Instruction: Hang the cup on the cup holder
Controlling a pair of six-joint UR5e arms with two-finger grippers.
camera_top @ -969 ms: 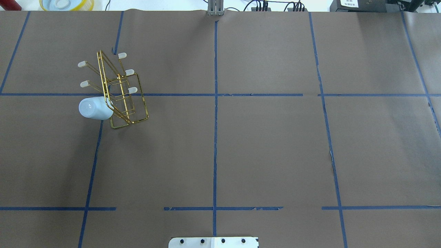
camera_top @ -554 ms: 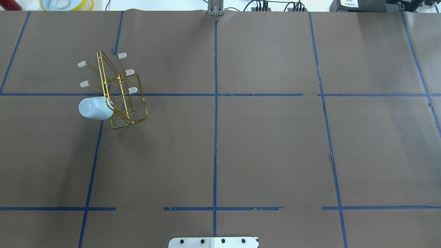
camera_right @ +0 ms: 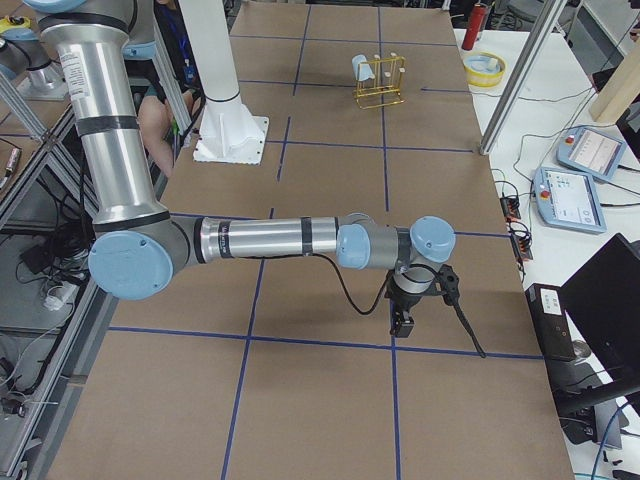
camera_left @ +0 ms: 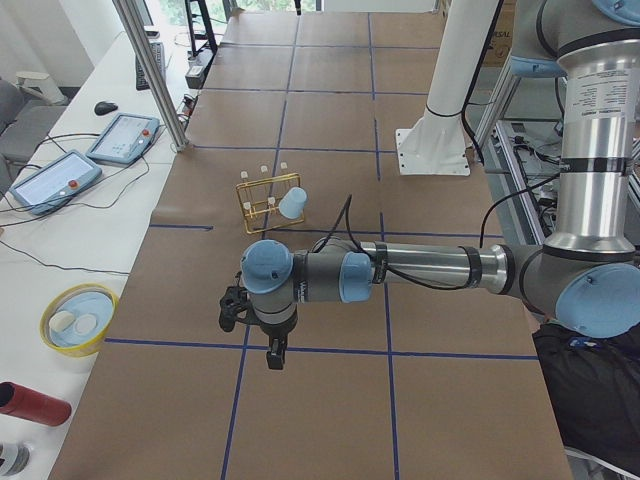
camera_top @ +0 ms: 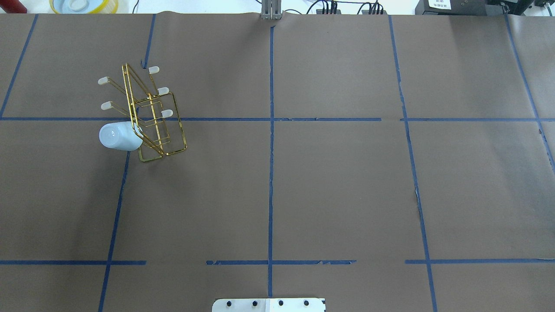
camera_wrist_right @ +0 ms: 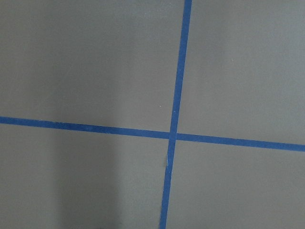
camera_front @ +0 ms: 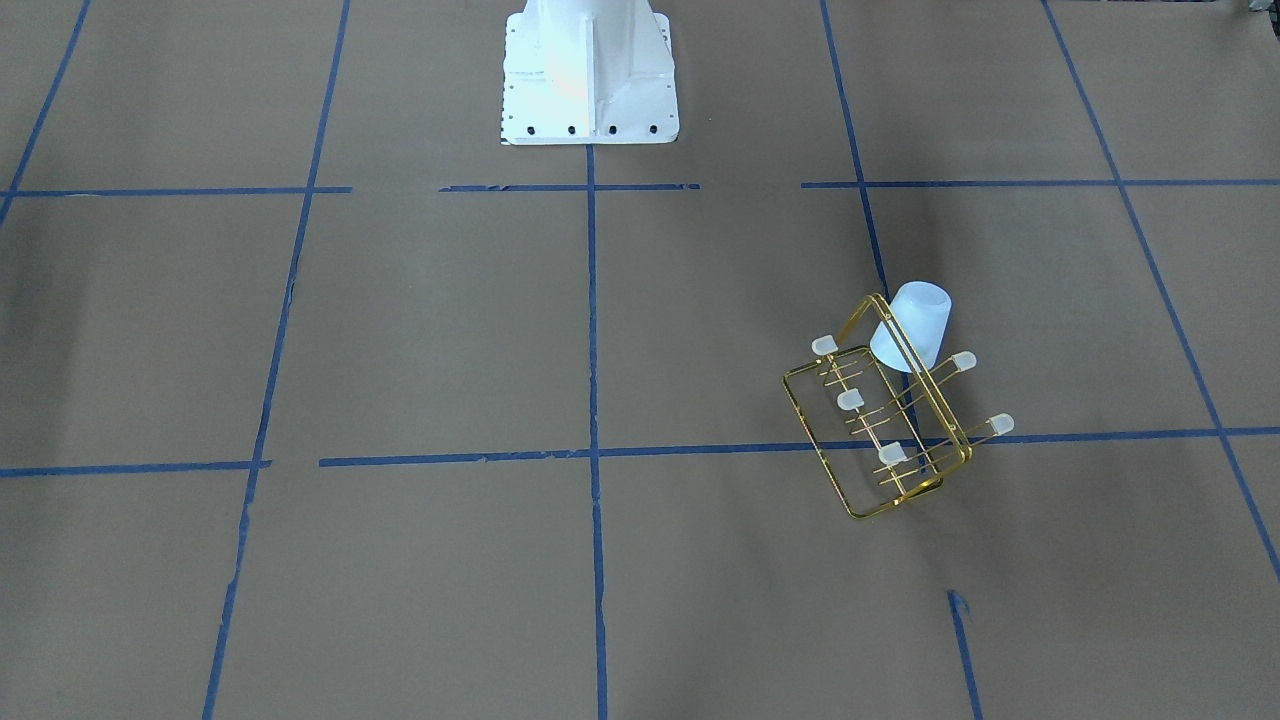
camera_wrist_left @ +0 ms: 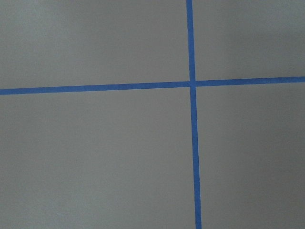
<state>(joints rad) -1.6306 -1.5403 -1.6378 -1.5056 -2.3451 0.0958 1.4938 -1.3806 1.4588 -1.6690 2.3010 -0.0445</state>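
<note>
Already the cup (camera_top: pixel 117 135) hangs tilted on the cup holder (camera_top: pixel 167 113), its mouth against the gold frame and its base pointing out to the robot's left. The holder stands on the table (camera_top: pixel 347 195), well in from the far edge. The left gripper (camera_left: pixel 274 352) and right gripper (camera_right: pixel 402 322) hang well apart from it. I cannot tell how far either is open, but both hold nothing.

Shiny gold-wire cup holder (camera_top: pixel 149 115) — smooth, matt plastic cup (camera_top: pixel 117 136)
</note>
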